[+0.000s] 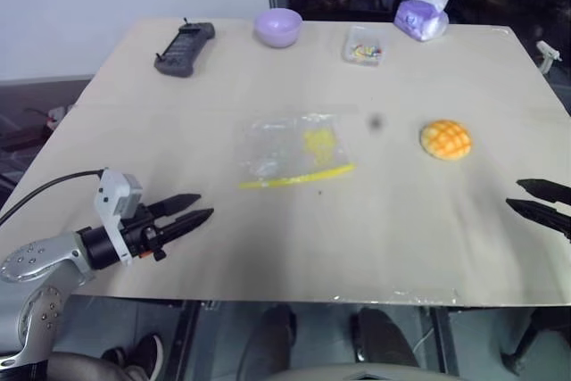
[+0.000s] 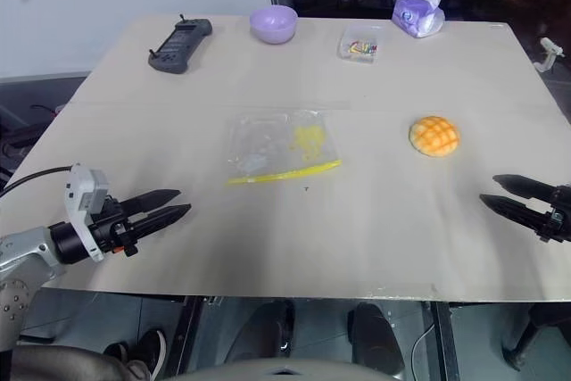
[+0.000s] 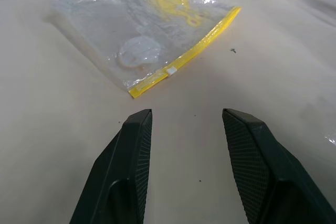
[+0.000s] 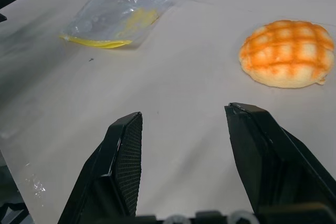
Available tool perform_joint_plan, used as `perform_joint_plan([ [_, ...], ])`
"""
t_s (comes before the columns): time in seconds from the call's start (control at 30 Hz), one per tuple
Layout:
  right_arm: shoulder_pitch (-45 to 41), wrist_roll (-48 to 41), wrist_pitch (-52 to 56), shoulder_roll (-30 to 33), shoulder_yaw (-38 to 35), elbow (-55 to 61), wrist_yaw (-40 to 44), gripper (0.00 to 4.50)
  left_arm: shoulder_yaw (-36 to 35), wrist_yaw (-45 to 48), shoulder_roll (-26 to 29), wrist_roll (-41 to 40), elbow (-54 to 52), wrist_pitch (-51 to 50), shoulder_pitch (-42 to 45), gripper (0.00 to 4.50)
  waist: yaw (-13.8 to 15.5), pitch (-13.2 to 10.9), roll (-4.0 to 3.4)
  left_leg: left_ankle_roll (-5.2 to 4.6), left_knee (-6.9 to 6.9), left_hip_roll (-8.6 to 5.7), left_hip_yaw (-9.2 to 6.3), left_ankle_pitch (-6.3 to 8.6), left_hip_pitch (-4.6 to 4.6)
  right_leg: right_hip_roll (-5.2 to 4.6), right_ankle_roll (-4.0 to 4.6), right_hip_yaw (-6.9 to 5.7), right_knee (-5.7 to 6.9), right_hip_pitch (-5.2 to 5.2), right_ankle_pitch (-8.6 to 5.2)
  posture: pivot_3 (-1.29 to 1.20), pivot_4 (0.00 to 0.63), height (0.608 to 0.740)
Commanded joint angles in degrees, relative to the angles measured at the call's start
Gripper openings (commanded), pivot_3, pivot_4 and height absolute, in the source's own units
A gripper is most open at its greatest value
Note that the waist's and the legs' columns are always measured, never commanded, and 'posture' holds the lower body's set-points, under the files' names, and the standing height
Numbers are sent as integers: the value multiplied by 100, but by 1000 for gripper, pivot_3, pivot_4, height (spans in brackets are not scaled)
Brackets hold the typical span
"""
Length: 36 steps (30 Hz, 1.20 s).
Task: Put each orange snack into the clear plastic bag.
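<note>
Looking down at my table [image 1: 134, 113], I see the orange snack [image 1: 445, 139] sitting on the right side, well apart from the clear plastic bag [image 1: 290, 149], which lies flat in the middle. My left gripper [image 1: 198, 207] waits near the front left edge with its fingers spread and nothing in them. My right gripper [image 2: 498, 192] sits at the front right, fingers spread too, near the snack but not touching it.

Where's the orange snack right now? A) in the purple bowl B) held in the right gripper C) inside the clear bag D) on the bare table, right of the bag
D: the orange snack lies on the table, apart from the clear plastic bag, untouched by either gripper.
</note>
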State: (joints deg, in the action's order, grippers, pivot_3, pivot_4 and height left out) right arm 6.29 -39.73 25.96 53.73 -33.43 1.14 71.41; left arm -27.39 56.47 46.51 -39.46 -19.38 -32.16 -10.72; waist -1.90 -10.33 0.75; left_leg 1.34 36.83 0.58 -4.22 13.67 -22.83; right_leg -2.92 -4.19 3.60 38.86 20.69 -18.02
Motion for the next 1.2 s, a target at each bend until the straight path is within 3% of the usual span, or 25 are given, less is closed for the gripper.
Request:
perform_joint_plan([
  [0.03, 7, 39, -83, -2, -2, -11, 55, 2723, -152, -79, -18, -88, -120, 70, 129, 2253, -2, 0, 0, 0, 0, 0, 0, 0, 0, 0, 0, 0, 0, 0, 0, 0, 150, 740],
  [0.77, -50, 29, -73, -161, 82, 269, -4, 2723, 331, -15, 7, 179, 461, 298, 703, 2253, -6, 0, 0, 0, 0, -1, -1, 0, -1, 2, 0, -1, 0, 0, 0, 0, 150, 740],
  [1.03, -328, -456, 176, -249, 364, 1972, -370, 2723, 1170, -760, -45, 1074, 1336, 205, 1975, 2253, -5, 0, -1, 0, 1, -1, -11, 0, 0, 4, -2, -9, 5, 0, 1, 0, 150, 740],
  [1.13, -552, -713, 359, -266, 503, 2390, -593, 2723, 1684, -884, -121, 1556, 1734, 458, 2571, 2253, -5, -1, 1, 0, 2, -3, -10, 0, -3, 3, -2, -9, 3, 0, 1, 0, 150, 740],
  [1.2, -542, -733, 397, -309, 558, 2436, -652, 2723, 2117, -933, -107, 2221, 2166, 1207, 2940, 2253, 11, -1, 5, 0, 3, -5, -15, 0, -9, 2, -2, -15, 0, 1, 1, 0, 150, 740],
])
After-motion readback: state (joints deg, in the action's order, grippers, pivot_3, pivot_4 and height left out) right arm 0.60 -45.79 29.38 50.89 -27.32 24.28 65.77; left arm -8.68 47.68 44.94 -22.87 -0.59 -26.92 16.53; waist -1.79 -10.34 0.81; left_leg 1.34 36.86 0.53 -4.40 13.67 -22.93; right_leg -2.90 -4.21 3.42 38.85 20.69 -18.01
